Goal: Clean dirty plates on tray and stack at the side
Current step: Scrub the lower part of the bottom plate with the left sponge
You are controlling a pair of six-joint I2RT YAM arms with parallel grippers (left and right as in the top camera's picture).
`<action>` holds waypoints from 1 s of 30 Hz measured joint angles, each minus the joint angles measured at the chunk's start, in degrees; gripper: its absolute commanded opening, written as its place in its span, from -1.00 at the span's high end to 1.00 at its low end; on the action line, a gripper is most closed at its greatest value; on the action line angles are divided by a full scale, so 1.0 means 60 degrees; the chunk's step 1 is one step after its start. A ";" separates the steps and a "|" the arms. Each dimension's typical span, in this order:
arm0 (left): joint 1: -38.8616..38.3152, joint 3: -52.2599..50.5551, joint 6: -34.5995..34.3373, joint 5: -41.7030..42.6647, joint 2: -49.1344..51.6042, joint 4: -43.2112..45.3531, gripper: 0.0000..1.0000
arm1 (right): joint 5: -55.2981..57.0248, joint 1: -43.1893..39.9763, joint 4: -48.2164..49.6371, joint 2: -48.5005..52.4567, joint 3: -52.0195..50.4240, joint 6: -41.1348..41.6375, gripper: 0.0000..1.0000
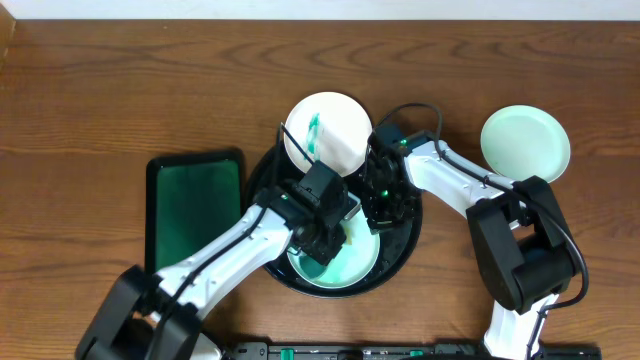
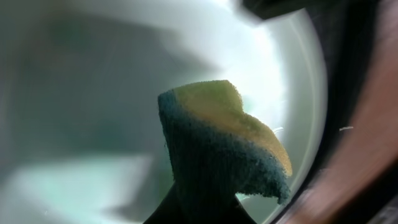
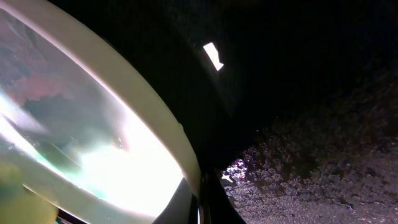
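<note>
Over the tray (image 1: 404, 250), top view: the left claw (image 1: 338, 222) sits low on the near plate (image 1: 335, 270), clamped on a sponge (image 2: 224, 149), I'd guess to scrub it. The right claw (image 1: 385, 200) is at that plate's right edge, probably steadying it. The arms hide most of the plate. A smeared plate (image 1: 325, 130) sits across the tray's far rim, and a pale plate (image 1: 525, 143) lies on the table right of the tray, well apart.

Left wrist cam: sponge dead centre, yellow one face, blue-green the other, with the plate a blur behind it. The fingers are cut off at the bottom.

Right wrist cam: just plate rim and black tray floor, way too close. Can't tell if that claw is wide or closed.
</note>
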 measured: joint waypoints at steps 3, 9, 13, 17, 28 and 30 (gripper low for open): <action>0.0000 0.0000 0.0000 0.0186 -0.0120 0.0288 0.86 | 0.0000 0.0000 0.0000 -0.0004 0.0000 0.0000 0.97; 0.0004 0.0000 0.0000 0.0251 0.0291 0.0991 0.85 | -0.0004 0.0000 0.0000 -0.0004 0.0000 0.0000 0.97; 0.0004 0.0000 0.0000 0.0495 0.0860 0.1239 0.86 | -0.0004 0.0000 0.0000 -0.0004 0.0000 0.0000 0.97; 0.0062 0.0007 -0.0004 0.0758 0.1137 0.1446 0.85 | -0.0033 -0.0025 -0.0004 0.0022 -0.0007 0.0066 0.97; 0.1082 0.0379 -0.1260 -0.0430 0.1887 0.1038 0.86 | -0.0106 0.0015 -0.0051 0.0033 -0.0011 0.0073 0.97; 0.1461 0.0379 -0.1581 -0.0488 0.1876 0.0889 0.86 | -0.0102 0.0018 -0.0047 0.0033 -0.0011 0.0073 0.97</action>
